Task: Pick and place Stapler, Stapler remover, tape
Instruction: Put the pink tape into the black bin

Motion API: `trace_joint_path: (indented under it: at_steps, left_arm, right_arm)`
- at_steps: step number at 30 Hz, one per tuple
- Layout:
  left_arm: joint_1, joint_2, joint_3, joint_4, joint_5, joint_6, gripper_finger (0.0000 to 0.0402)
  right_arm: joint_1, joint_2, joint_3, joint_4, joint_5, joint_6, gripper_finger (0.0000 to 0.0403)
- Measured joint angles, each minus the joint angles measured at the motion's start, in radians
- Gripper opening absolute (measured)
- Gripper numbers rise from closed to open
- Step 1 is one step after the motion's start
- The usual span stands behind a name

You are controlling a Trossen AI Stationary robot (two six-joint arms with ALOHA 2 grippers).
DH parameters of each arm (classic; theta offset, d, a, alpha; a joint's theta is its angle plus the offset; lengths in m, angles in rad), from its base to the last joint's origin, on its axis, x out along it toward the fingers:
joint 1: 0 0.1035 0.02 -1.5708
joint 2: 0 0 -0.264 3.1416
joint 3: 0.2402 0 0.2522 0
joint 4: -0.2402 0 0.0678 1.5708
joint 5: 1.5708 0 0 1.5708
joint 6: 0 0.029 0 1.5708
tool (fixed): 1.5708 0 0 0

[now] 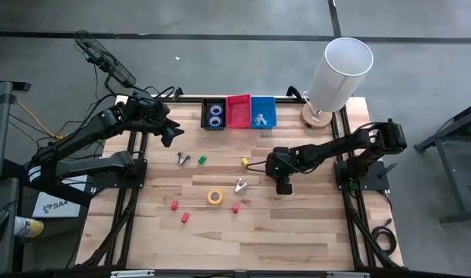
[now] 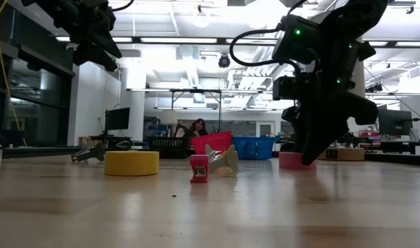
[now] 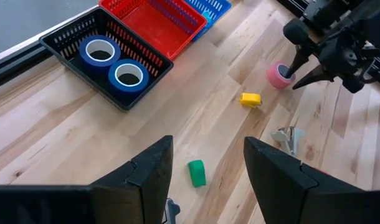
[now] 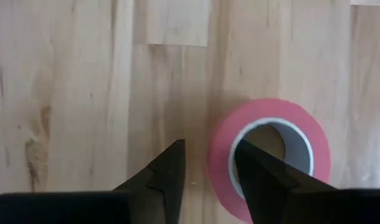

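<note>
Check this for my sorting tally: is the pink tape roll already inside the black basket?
No: the pink tape roll lies on the table; the black basket holds only two blue rolls.

- Small ring-shaped tape rolls with open centres: four. Two are blue (image 3: 99,51) (image 3: 129,76), one is pink (image 3: 278,74), one is yellow (image 1: 215,197).
- Small slotted plastic baskets: three. One is black (image 1: 205,114), one red (image 1: 238,112), one blue (image 1: 268,104).
- Small staplers: five. Three are red (image 1: 174,205) (image 1: 184,218) (image 1: 235,207), one is green (image 1: 202,160), one is yellow (image 1: 245,161).
- Small grey metal clawed staple removers on the wooden tabletop: two (image 1: 183,158) (image 1: 240,185).
- Tall white cylinder (image 1: 340,73): one.
</note>
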Motion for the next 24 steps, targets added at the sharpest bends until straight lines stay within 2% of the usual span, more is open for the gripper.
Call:
trace_joint_path:
  at_steps: [9,16,24]
  left_arm:
    - [0.0,0.0,0.0,0.0,0.0,-0.017,0.0193]
    - [0.0,0.0,0.0,0.003,0.004,-0.035,0.0193]
    - [0.0,0.001,0.0,0.071,0.035,-0.048,0.0193]
  right_arm:
    - [0.029,0.0,0.0,0.006,0.0,0.105,0.0031]
    - [0.056,-0.025,0.0,0.107,-0.019,0.213,0.003]
    - [0.049,-0.119,0.0,0.303,-0.014,0.29,0.003]
